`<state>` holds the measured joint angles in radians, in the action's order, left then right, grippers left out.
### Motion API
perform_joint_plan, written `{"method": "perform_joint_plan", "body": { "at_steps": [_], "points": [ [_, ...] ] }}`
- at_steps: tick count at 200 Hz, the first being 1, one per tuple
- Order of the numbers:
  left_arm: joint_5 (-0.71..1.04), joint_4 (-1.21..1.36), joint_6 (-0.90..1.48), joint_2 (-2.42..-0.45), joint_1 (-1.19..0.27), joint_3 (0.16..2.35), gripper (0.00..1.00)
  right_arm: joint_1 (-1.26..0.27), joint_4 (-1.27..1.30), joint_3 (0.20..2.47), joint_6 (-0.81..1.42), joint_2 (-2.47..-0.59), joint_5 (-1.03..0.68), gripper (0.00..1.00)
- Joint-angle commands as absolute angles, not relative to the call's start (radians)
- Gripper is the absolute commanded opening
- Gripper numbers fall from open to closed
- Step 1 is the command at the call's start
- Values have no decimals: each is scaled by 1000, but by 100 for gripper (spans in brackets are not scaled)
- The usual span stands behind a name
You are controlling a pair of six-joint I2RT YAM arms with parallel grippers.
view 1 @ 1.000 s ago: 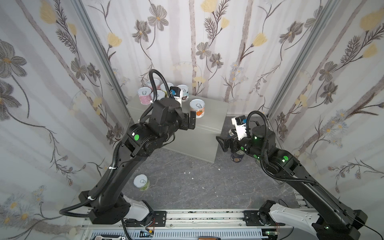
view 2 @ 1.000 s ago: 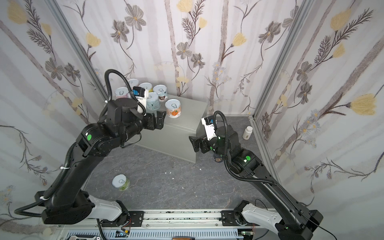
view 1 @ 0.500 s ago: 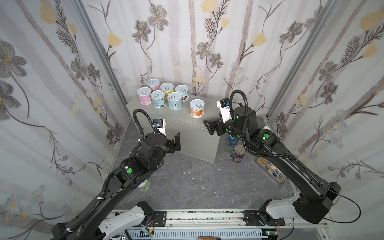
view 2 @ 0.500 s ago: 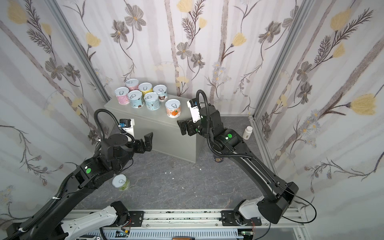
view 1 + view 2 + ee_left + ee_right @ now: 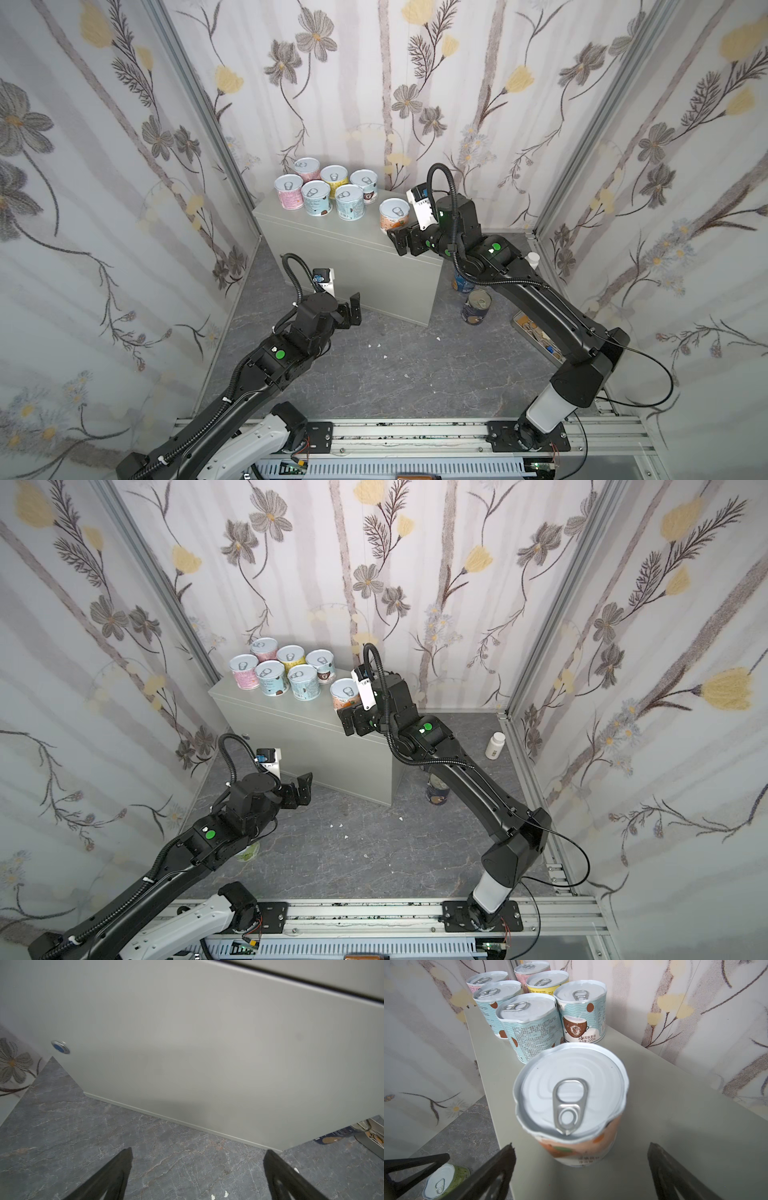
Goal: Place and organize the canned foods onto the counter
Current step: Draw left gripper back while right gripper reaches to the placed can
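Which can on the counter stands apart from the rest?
The peach-labelled can, alone on the counter just ahead of the open right claw; the other six cans stand bunched in two rows by the corner.

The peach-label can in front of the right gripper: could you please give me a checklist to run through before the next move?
1. Right gripper open, not clamping the peach-label can: ok.
2. That can upright on the counter: ok.
3. Can tucked in with the six grouped cans: not ok, it stands apart.
4. Left gripper open and empty: ok.
5. Every can on the counter: not ok; green can, navy can and blue can are on the floor.
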<state>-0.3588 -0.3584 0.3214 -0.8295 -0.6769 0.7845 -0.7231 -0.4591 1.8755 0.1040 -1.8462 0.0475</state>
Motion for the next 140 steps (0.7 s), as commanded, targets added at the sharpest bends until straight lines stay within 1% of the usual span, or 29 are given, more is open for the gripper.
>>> {"method": "perform_joint_plan", "body": {
  "at_steps": [1,41,68,92,110,140],
  "points": [
    [-327,-262,354,-832,-675,757,100,-720,-474,1916,91,-1886,35,100],
    [-322,-243,339,-835,-673,735,100,-717,-473,1976,95,-1950,34,100],
    [-314,-229,336,-843,-670,720,100,-710,-467,2004,94,-1981,32,97],
    [-289,-206,345,-860,-667,709,100,-701,-468,2026,94,-2007,32,92],
    [-273,-185,354,-872,-666,702,100,-692,-468,2037,92,-2021,29,84],
    [-241,-154,369,-888,-667,685,100,-675,-468,2052,85,-2044,29,82]
  ]
}}
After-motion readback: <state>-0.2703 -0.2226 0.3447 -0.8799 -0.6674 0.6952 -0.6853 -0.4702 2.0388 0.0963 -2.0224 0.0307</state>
